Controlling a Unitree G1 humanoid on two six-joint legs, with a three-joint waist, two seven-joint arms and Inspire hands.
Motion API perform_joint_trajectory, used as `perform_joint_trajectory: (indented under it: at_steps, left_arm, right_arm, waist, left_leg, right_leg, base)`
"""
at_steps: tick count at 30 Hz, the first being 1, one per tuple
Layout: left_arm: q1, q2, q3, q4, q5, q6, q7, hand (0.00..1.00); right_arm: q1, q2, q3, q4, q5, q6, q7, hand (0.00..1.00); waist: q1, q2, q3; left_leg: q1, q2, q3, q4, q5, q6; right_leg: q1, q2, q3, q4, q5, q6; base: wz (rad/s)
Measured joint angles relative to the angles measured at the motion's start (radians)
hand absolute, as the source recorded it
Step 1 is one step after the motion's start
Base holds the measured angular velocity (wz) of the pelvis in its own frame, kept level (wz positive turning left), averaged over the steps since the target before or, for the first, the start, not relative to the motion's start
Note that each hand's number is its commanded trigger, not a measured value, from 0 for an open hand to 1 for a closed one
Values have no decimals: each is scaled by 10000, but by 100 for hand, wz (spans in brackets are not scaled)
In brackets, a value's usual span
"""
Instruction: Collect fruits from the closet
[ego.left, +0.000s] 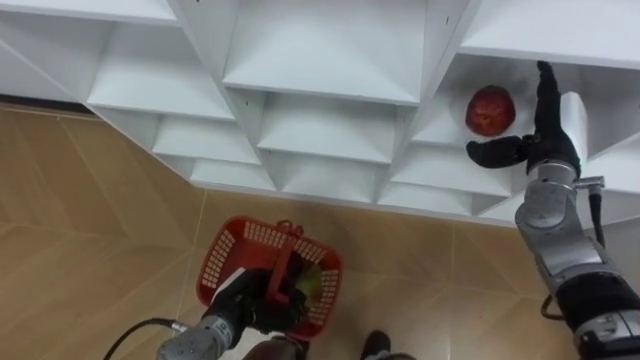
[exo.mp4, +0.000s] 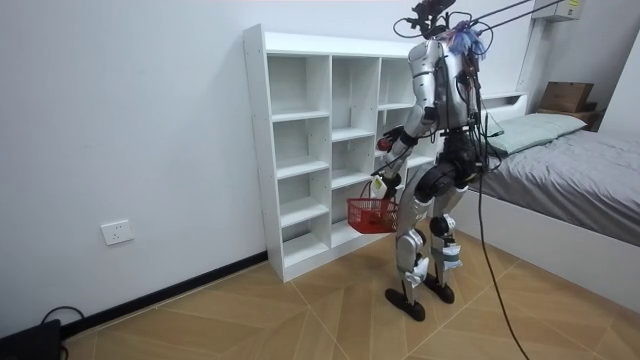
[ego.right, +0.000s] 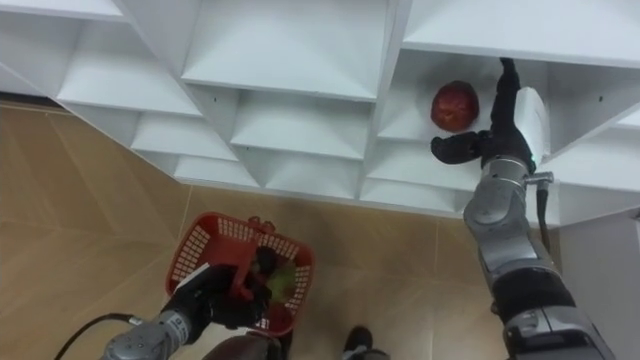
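Observation:
A red fruit, like an apple (ego.left: 490, 110) (ego.right: 454, 105), lies on a shelf in the right column of the white closet (ego.left: 320, 110). My right hand (ego.left: 540, 135) (ego.right: 500, 130) is open beside it, just to its right, fingers straight up and thumb stretched under the fruit, apart from it. My left hand (ego.left: 262, 300) (ego.right: 222, 298) is shut on the handle of a red basket (ego.left: 225, 262) (ego.right: 195, 255) held low over the floor. A yellow-green fruit (ego.left: 308, 285) lies inside the basket. In the room view I stand facing the closet (exo.mp4: 330, 150) with the basket (exo.mp4: 372, 214) at hip height.
The other closet compartments in view hold nothing. Wooden floor (ego.left: 90, 230) runs below the shelves. In the room view a bed (exo.mp4: 570, 190) stands to the right behind me, and a wall socket (exo.mp4: 117, 232) sits on the left wall.

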Motion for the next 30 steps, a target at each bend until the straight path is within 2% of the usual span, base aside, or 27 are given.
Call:
perform_joint_trajectory:
  at_steps: [19,27,30]
  left_arm:
    - [-83,-108,-199,3,-4,-1,520,100]
    - [-205,-110,-189,12,-5,-1,618,100]
    - [-279,-118,-191,305,-6,-8,629,100]
  right_arm:
    - [-126,120,47,361,39,5,16,0]
    - [-140,120,49,360,29,13,38,0]
    - [-181,114,140,360,37,124,46,0]
  waist:
    - [118,49,28]
    - [128,60,21]
    - [136,77,11]
  left_leg:
    - [-40,5,3,-2,1,1]
    - [-36,7,12,0,1,1]
    - [-10,12,27,0,1,1]
  right_leg:
    - [-52,16,21,-12,-1,0]
    - [-55,19,28,2,-1,-1]
    - [-40,22,38,14,1,-3]
  base:
    - [0]
    - [0]
    - [0]
